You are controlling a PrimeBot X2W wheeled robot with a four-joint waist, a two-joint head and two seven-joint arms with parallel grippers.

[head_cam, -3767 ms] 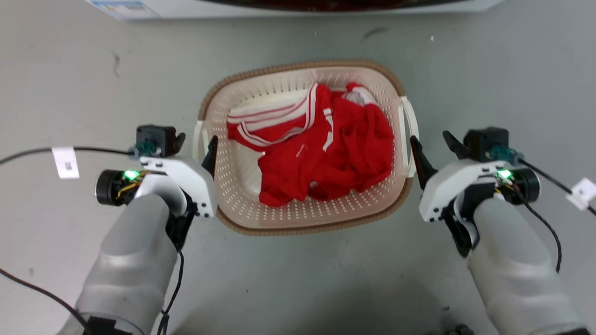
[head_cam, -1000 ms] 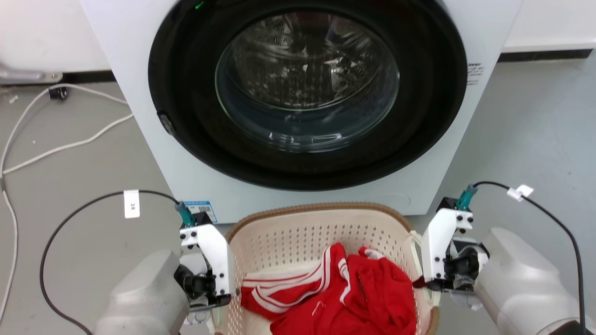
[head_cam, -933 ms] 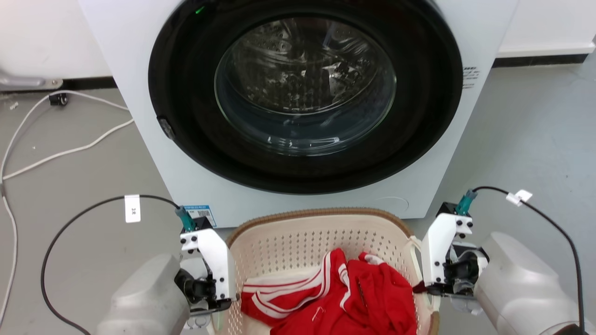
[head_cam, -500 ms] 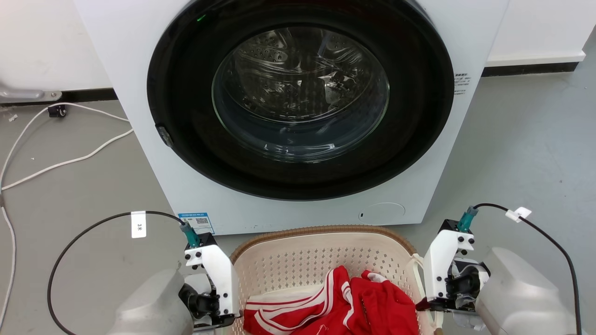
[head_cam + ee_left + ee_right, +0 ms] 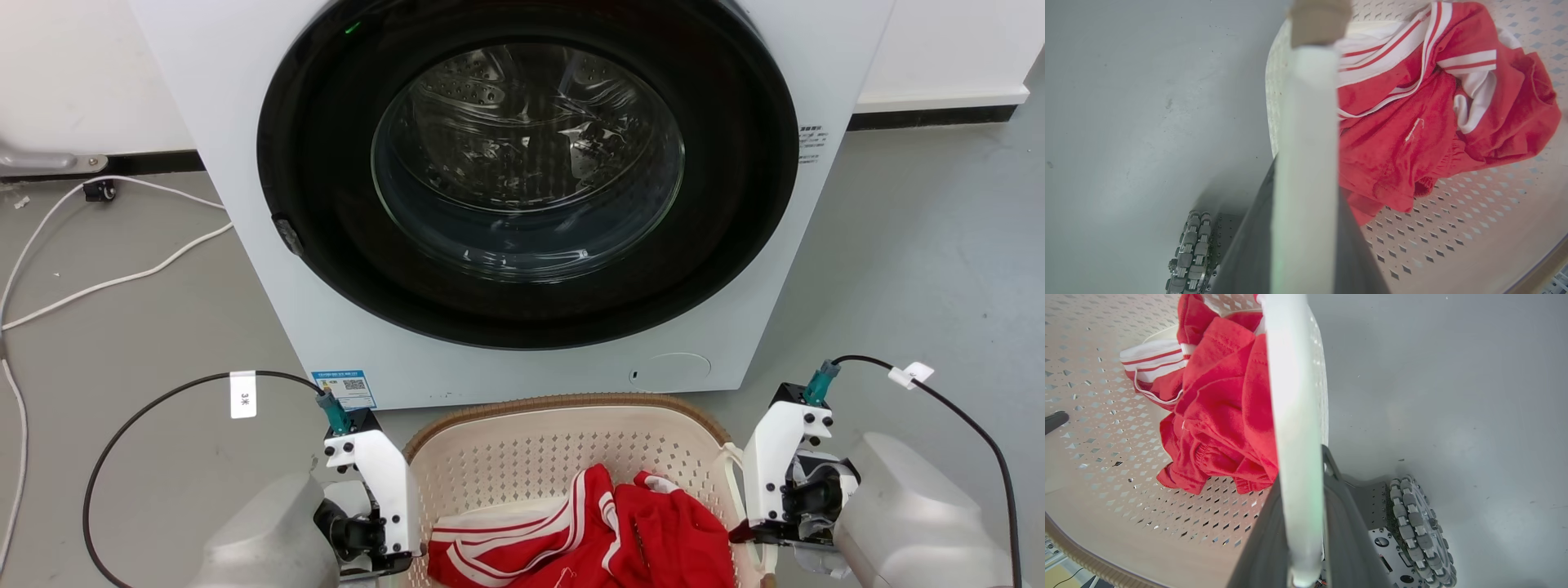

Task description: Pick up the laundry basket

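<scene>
The cream laundry basket (image 5: 571, 445) with its brown woven rim hangs between my two arms at the bottom of the head view, holding red and white clothes (image 5: 588, 531). My left gripper (image 5: 1306, 179) is shut on the basket's white left handle (image 5: 1306, 114), which runs up between its dark fingers (image 5: 1249, 253). My right gripper (image 5: 1300, 469) is shut on the white right handle (image 5: 1292, 388) in the same way. In the head view the white gripper bodies (image 5: 380, 482) (image 5: 775, 465) flank the basket, and their fingertips are hidden.
A white front-loading washer (image 5: 245, 163) with a shut round glass door (image 5: 526, 155) stands directly ahead, close behind the basket. A white cable (image 5: 106, 282) lies on the grey floor at the left. My base's roller wheels (image 5: 1190, 253) (image 5: 1412, 522) show below the basket.
Both grippers, earlier open beside the handles, are now shut on them. The camera has tilted up from the floor to the washer. Over the last second the basket sits slightly lower in the picture.
</scene>
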